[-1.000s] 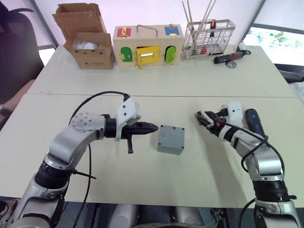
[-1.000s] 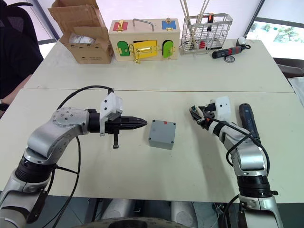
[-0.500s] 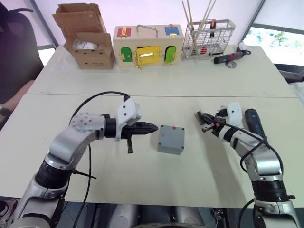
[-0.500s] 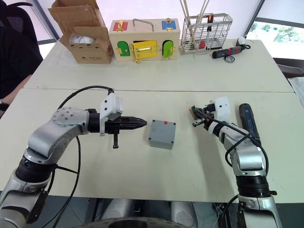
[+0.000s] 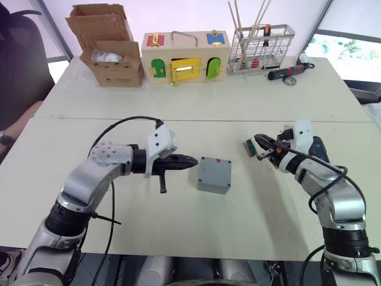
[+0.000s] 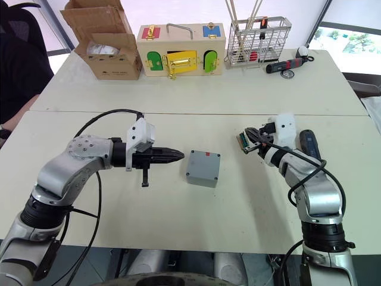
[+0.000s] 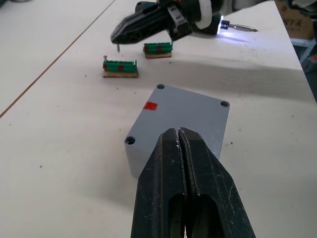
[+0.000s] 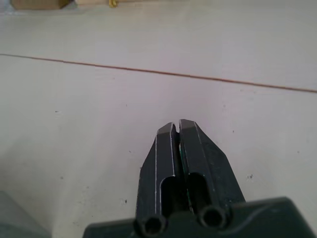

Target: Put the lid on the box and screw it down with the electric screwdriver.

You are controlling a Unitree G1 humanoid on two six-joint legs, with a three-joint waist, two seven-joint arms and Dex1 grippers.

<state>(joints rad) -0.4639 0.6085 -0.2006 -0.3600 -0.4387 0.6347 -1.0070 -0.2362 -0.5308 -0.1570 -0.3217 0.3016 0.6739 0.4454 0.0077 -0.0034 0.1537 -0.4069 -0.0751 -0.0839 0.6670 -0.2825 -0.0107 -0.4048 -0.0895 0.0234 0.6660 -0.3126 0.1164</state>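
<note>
A pale bench (image 5: 250, 107), made of two tops joined along a seam, was seen with a cardboard box (image 5: 108, 55), a wooden box with coloured doors (image 5: 185, 59), a wire rack (image 5: 261, 47) and a black-and-red hand tool (image 5: 288, 72) ranged along its far edge.

The box (image 5: 214, 174) was found near the middle of the near top, a small grey square housing with its lid (image 7: 185, 109) already laid flat on it. Screw holes were visible at the lid's corners, and a small red mark (image 7: 150, 105) was noted near one edge. Two small green terminal blocks (image 7: 120, 67) lay on the bench beyond it in the left wrist view.

The left gripper (image 5: 191, 161) was held just beside the box on its left side, level with it, its two black fingers (image 7: 198, 163) pressed together with nothing between them. Contact with the box could not be made out.

The right gripper (image 5: 261, 143) was raised above the bench towards the right edge, its fingers (image 8: 171, 148) likewise closed, but on a small screw. The electric screwdriver (image 6: 309, 146) lay on the bench behind the right forearm, largely hidden by it.
</note>
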